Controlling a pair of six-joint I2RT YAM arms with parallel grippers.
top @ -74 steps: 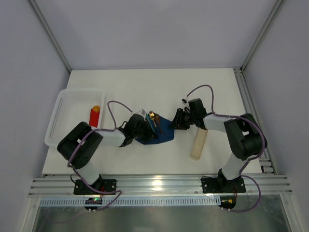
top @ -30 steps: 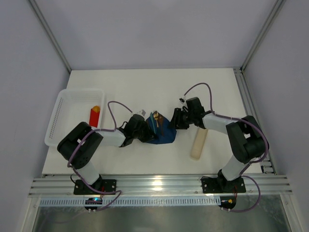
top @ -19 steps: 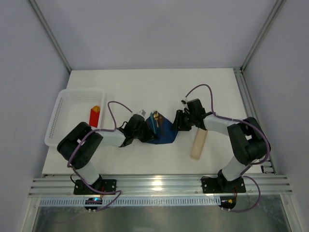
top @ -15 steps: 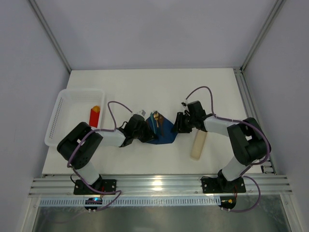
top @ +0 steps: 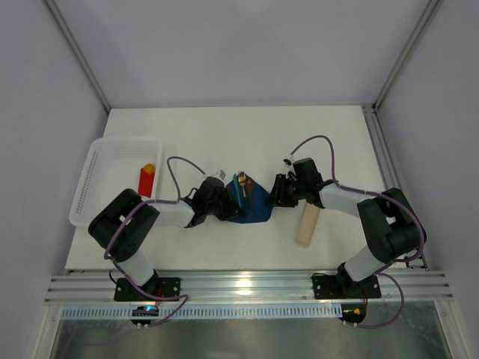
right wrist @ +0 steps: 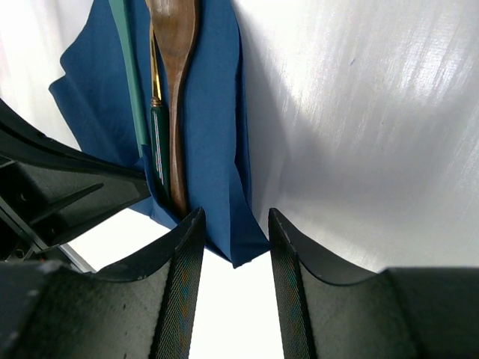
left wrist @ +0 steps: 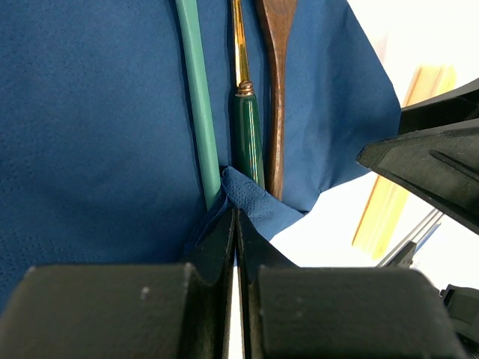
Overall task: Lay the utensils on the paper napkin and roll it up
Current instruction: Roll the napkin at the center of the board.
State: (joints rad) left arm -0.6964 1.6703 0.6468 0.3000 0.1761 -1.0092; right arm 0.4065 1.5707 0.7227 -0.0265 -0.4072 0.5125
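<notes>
Top view: you have the paper napkin [top: 254,208] mid-table with the utensils [top: 241,185] lying on it. The left gripper [top: 227,203] is at its left edge and the right gripper [top: 275,196] at its right.

Left wrist: your left jaws are pinched tight on a folded-up napkin corner, just below the utensil handles.

Right wrist: your right fingers stand apart, straddling the napkin's near corner; contact not discernible.

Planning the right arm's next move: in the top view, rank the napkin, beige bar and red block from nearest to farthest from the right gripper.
From the right gripper:
1. The napkin: at its fingertips, just to the left.
2. The beige bar: close by, on the right and nearer the bases.
3. The red block: far across on the left.
</notes>
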